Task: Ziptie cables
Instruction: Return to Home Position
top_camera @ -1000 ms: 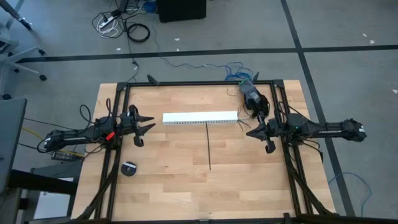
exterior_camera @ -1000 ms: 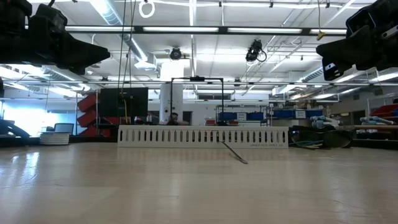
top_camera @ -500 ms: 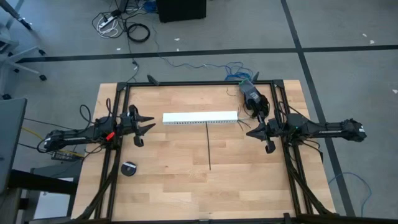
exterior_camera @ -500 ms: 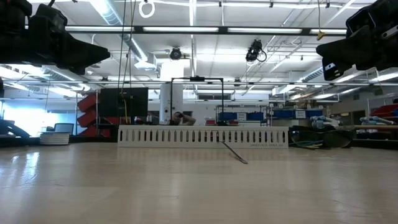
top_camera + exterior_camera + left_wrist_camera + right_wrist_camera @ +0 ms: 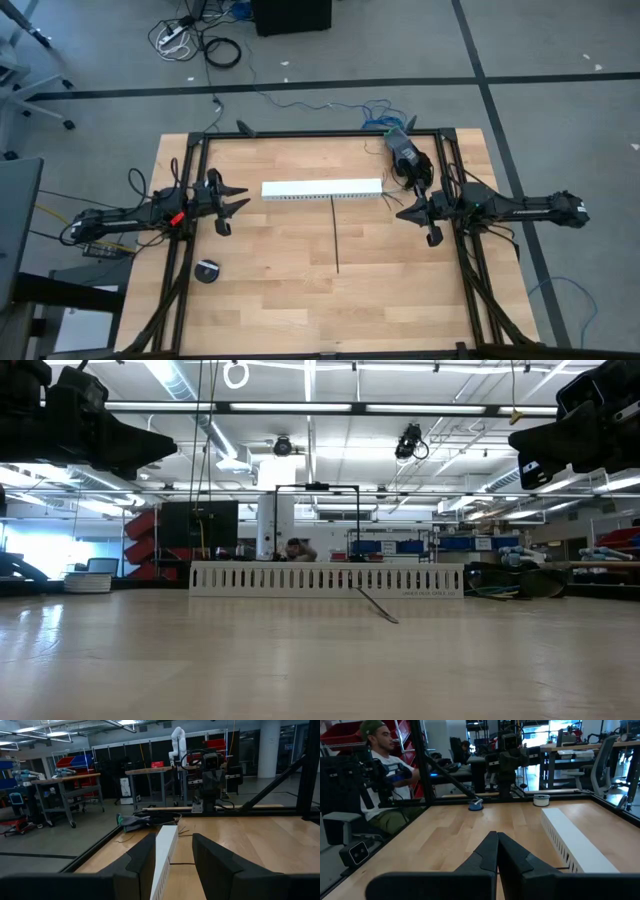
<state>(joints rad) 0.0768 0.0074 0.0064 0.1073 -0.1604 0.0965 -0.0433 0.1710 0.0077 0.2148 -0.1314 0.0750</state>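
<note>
The ziptie [image 5: 335, 235], a thin straight black strip, lies flat on the wooden table. Its far end is by the white slotted channel [image 5: 322, 189]. Thin blue and grey cables [image 5: 381, 121] lie bunched at the table's far right edge. My left gripper [image 5: 240, 198] hovers open at the left, its fingers level and pointing at the channel's left end [image 5: 165, 851]. My right gripper [image 5: 403, 211] hovers shut at the right, level, with nothing between its fingers [image 5: 496, 851]. In the low view both grippers hang high above the table, the left one [image 5: 150, 450] and the right one [image 5: 522, 448].
A black device [image 5: 406, 155] sits at the far right near the cables. A small black roll [image 5: 208, 271] lies at the near left. A black frame [image 5: 300, 134] rims the table. A seated person [image 5: 380, 775] shows beyond the table's near edge.
Both arms and the things on the table have kept still. Only a person in the room behind the channel has shifted.
</note>
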